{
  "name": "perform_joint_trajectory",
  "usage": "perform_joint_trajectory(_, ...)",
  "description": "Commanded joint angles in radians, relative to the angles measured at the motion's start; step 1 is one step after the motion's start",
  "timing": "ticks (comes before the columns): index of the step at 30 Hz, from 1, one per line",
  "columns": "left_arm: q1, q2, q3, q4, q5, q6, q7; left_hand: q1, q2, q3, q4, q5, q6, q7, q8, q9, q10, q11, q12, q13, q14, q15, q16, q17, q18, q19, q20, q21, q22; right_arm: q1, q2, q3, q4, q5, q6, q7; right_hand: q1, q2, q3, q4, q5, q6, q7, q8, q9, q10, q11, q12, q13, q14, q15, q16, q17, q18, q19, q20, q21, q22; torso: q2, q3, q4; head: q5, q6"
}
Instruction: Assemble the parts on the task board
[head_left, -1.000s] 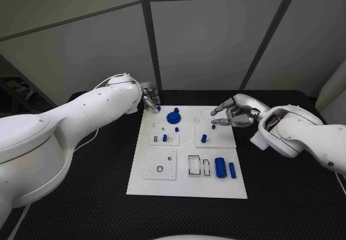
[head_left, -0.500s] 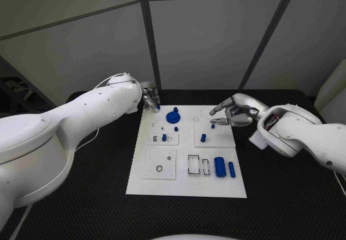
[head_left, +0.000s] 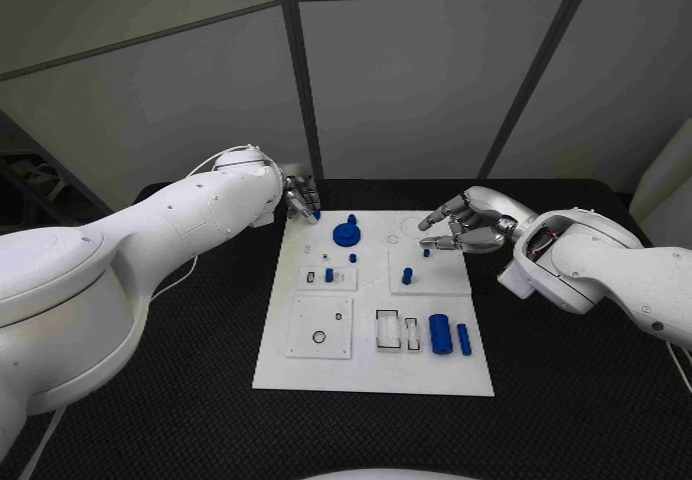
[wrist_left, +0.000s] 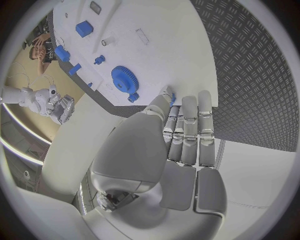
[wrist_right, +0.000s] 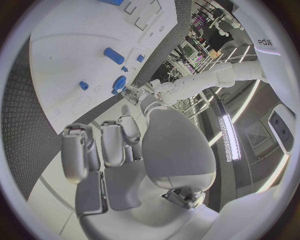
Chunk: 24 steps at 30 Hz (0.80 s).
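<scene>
Several blue parts are distributed over the white task board, which lies at the middle of the black tabletop. A blue gear is seated near the far edge, small pegs stand in the middle plates, and two cylinders lie at the near right. A small blue part stands between the part-open fingertips of the left hand, not yet gripped, at the board's far left corner; in the left wrist view it shows at the fingertips, close beside the gear. The right hand is held over the board's far right edge with fingers curled and apart, holding nothing. Compared with the earlier frames, almost nothing has been displaced: both hands have remained in place and the parts are unmoved. The small part is therefore judged not yet grasped, and closing on it is pending.
</scene>
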Motion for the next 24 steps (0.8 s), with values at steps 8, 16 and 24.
perform_joint_trajectory(8, -0.002, 0.012, -0.001, -0.006, -0.003, 0.067, 0.017, -0.002, 0.038, 0.011, 0.002, -0.004, 0.019, 0.0, 0.006, -0.01, 0.018, 0.002, 0.008, -0.01, -0.007, -0.002, 0.025, 0.001, -0.003, -0.011, 0.002, 0.011, 0.015, 0.002, 0.002, 0.001, 0.002, -0.002, -0.004, 0.003, 0.0, 0.004, -0.002, 0.006, 0.004, 0.004, -0.001, 0.001, 0.002, 0.0, 0.0, 0.003, 0.001, 0.03, -0.001, -0.002, 0.001, 0.007, 0.051, -0.004, -0.003, 0.18, 0.002, 0.0007, 0.0007, -0.004, -0.001)
perform_joint_trajectory(16, -0.002, 0.016, -0.001, -0.006, -0.003, 0.063, 0.02, 0.001, 0.022, 0.003, -0.011, -0.005, 0.012, -0.002, -0.003, -0.02, 0.015, 0.003, 0.006, -0.018, -0.009, -0.003, 0.042, 0.001, -0.003, -0.014, 0.001, 0.018, 0.025, 0.002, 0.002, 0.001, 0.002, -0.002, -0.003, 0.003, 0.0, 0.004, -0.002, 0.006, 0.004, 0.004, -0.001, 0.001, 0.002, 0.0, 0.0, 0.003, 0.001, 0.03, -0.001, -0.002, 0.001, 0.007, 0.051, -0.004, -0.003, 0.18, 0.001, 0.001, 0.0004, -0.004, -0.002)
perform_joint_trajectory(24, -0.002, 0.015, -0.001, -0.008, -0.003, 0.046, 0.019, 0.002, -0.002, -0.018, -0.034, -0.005, -0.037, -0.033, -0.011, -0.044, 0.013, 0.027, 0.008, -0.026, -0.008, 0.011, 0.068, -0.001, -0.006, -0.015, 0.009, 0.027, 0.041, 0.002, 0.002, 0.001, 0.003, -0.002, -0.003, 0.002, -0.001, 0.005, -0.002, 0.006, 0.004, 0.006, -0.001, 0.001, 0.002, 0.001, 0.0, 0.003, 0.001, 0.03, -0.002, -0.002, 0.001, 0.007, 0.051, -0.004, -0.003, 0.18, 0.002, 0.0006, 0.0011, -0.006, -0.001)
